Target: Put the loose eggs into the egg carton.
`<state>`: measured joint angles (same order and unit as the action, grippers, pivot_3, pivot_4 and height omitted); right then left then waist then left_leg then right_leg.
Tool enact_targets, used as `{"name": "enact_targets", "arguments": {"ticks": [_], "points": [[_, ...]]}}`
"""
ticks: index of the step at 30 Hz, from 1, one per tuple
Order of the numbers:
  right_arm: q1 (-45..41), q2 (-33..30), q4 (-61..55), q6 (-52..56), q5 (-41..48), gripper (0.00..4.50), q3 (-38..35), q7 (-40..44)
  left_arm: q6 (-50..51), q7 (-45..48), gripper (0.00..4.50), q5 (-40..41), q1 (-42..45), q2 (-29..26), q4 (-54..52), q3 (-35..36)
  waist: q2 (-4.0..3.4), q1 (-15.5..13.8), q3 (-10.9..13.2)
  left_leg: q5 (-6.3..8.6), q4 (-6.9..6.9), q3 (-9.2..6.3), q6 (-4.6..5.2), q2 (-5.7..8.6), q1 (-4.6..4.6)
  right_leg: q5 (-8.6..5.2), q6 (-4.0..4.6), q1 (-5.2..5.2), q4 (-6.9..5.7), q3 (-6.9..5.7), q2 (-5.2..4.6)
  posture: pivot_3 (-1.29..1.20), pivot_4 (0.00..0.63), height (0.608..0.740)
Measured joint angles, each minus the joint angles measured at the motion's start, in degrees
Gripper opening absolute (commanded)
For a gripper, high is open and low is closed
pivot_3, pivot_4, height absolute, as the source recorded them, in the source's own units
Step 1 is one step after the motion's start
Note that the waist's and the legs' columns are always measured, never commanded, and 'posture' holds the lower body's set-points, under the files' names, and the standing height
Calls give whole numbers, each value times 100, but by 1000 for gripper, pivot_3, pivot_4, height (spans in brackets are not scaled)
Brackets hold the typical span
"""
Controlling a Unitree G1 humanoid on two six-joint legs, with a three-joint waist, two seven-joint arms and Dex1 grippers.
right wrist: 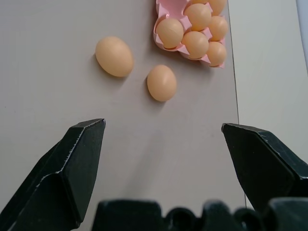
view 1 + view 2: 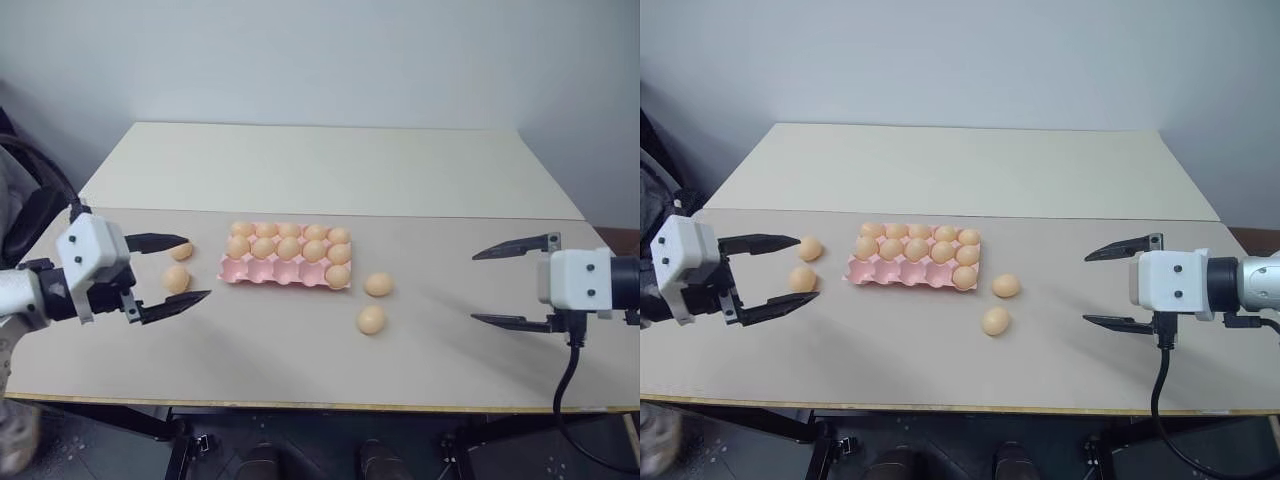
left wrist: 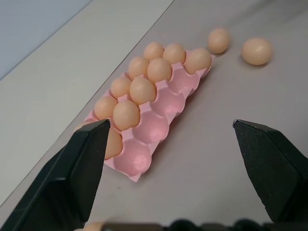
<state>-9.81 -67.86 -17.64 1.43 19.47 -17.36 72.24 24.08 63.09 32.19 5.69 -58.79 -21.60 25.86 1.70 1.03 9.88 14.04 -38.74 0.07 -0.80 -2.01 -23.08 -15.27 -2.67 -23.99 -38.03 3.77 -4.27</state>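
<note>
Right now both of your grippers hang above the table with nothing in them: the left gripper (image 2: 170, 272) has its black fingers spread wide, and the right gripper (image 2: 517, 284) is just as released.

The egg carton (image 2: 262, 272) lies flat near the middle of the table. Its far and middle rows are full; the near row holds one egg at its right end, leaving four cups bare. Four loose eggs remain on the surface. Two lie left of the carton, just beside your left gripper: the farther left egg (image 2: 181, 251) and the nearer left egg (image 2: 176, 279), which in the head view sits between the spread fingers. The other two lie right of the carton's near corner: the upper right egg (image 2: 378, 285) and the lower right egg (image 2: 371, 320), well apart from the right gripper.

Judgement: take the nearer left egg first. Come down over it, close gently across its short axis, and lift straight; it will likely roll if nudged. Aim for the nearest bare cup.

Surface: a smooth beige table (image 2: 300, 365), with a paler second tabletop (image 2: 330, 165) butted behind it. A plain pale wall (image 2: 330, 60) stands behind.
</note>
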Motion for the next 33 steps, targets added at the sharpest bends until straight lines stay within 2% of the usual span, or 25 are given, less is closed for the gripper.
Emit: {"name": "enact_targets", "arguments": {"ticks": [9, 15, 18, 22, 26, 33], "points": [[89, 14, -61, 53, -3, 4500, -123, -36, 242, -4, 4422, 167, 65, -10, 4, -2, 0, -1, 0, 0, 0, 0, 0, 0, 0, 0, 0, 0, 0, 0, 0, 0, 150, 740], [29, 514, -308, 403, -3, 4500, -29, -567, 227, -3, 4422, 68, 63, -10, 6, -71, 1, 8, -1, 0, 0, -1, 0, 0, 0, 0, 0, 0, -2, 0, 0, 0, 150, 740], [-103, 894, -640, 732, 28, 4500, 242, -1001, 223, -5, 4422, 30, 65, -10, 7, -149, 3, 8, -2, 0, 0, -2, 0, 0, 0, 0, 0, -1, -1, 1, 2, 0, 150, 740], [-246, 1785, -1165, 1220, -126, 4500, 1146, -1836, 221, -46, 4422, -52, 191, -9, 8, -357, 9, 8, -5, 0, -2, -4, 0, 2, -8, 0, 0, -7, -3, 0, 1, 0, 150, 740], [-280, 2031, -1354, 1530, -393, 4500, 1753, -2133, 216, -65, 4422, -68, 303, -9, 8, -480, 9, -19, -5, 0, -2, -7, 0, 3, -15, 0, 0, -10, -1, -3, 1, 0, 150, 740], [-609, 2033, -1341, 2409, -524, 4500, 2477, -2160, 146, -177, 4422, -184, 331, 56, -19, -604, 9, -7, -5, 0, -3, -8, 0, 2, -10, 0, 0, -8, -2, -3, 3, 0, 150, 740]]}}
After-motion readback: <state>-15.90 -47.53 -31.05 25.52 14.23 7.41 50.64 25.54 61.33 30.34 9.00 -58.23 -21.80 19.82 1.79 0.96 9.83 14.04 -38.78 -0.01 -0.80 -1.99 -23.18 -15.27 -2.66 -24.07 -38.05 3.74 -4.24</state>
